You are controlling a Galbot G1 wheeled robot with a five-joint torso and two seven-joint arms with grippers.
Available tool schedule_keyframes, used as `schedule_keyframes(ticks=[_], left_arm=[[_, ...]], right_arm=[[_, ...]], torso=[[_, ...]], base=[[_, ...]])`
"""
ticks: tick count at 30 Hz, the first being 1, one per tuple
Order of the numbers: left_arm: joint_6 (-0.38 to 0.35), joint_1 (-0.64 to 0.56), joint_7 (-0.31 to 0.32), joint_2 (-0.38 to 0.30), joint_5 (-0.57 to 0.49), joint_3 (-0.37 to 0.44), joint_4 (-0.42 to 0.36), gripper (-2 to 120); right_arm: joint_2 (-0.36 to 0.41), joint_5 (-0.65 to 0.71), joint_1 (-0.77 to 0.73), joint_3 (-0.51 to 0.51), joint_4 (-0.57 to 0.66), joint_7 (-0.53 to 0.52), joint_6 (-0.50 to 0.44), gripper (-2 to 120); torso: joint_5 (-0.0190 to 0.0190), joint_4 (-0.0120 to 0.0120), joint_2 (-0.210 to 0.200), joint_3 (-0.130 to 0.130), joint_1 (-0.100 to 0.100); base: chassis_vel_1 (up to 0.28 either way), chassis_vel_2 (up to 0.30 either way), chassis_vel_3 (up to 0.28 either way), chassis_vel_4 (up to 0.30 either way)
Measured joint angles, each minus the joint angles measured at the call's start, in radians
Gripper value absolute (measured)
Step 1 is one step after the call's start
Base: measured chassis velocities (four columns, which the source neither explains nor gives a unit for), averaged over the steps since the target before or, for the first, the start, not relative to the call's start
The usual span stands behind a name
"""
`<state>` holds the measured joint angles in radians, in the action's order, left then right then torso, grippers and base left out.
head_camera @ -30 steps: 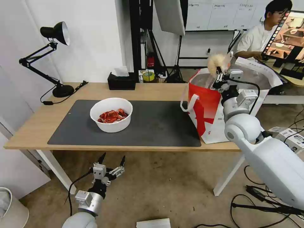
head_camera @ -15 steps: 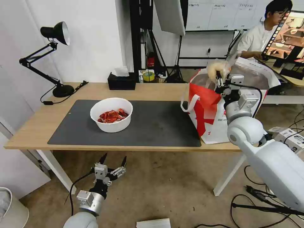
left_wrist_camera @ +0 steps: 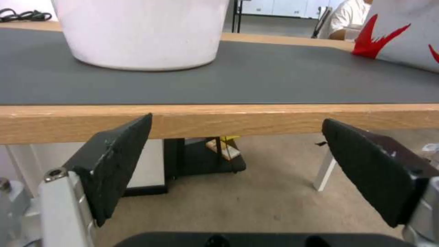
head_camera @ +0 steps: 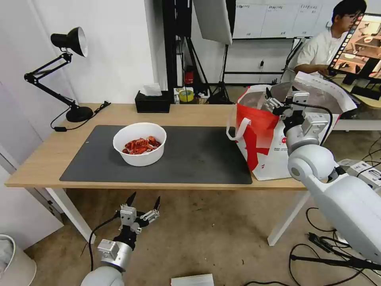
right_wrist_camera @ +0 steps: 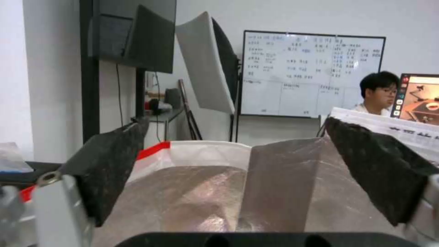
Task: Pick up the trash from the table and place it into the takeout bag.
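Head view shows our right gripper (head_camera: 279,96) poised over the mouth of the takeout bag (head_camera: 260,137), fingers spread wide and holding nothing. From the right wrist view we look between those parted fingers (right_wrist_camera: 105,164) straight at the bag's silver foil lining (right_wrist_camera: 274,192). The bag stands at the right end of the surface (head_camera: 43,159), partly on the dark grey mat (head_camera: 198,159). On the mat's left half sits the white bowl of red crayfish shells (head_camera: 139,143), well apart from the bag. Our left gripper (head_camera: 142,203) hangs below the surface's front edge, fingers apart and empty; in the left wrist view it faces that wooden edge (left_wrist_camera: 238,120), with the bowl (left_wrist_camera: 142,32) above it.
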<state>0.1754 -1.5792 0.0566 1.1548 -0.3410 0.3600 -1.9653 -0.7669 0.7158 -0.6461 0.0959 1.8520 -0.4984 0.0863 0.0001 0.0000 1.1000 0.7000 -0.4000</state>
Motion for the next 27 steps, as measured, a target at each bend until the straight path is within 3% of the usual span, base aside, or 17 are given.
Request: schedule_keyframes(ticks=[16, 27], left_arm=[[-0.001, 0.001, 0.000, 0.000, 0.000, 0.003, -0.006, 100], [-0.002, 0.003, 0.001, -0.006, -0.007, 0.018, -0.009, 100]], right_arm=[[0.019, 0.032, -0.021, 0.027, 0.048, 0.009, -0.004, 100], [0.058, 0.119, -0.155, 0.064, 0.179, 0.164, -0.046, 100]], torso=[[0.0000, 0.0000, 0.000, 0.000, 0.000], [0.0000, 0.0000, 0.000, 0.000, 0.000]], base=[[0.000, 0.000, 0.000, 0.000], [0.000, 0.000, 0.000, 0.000]])
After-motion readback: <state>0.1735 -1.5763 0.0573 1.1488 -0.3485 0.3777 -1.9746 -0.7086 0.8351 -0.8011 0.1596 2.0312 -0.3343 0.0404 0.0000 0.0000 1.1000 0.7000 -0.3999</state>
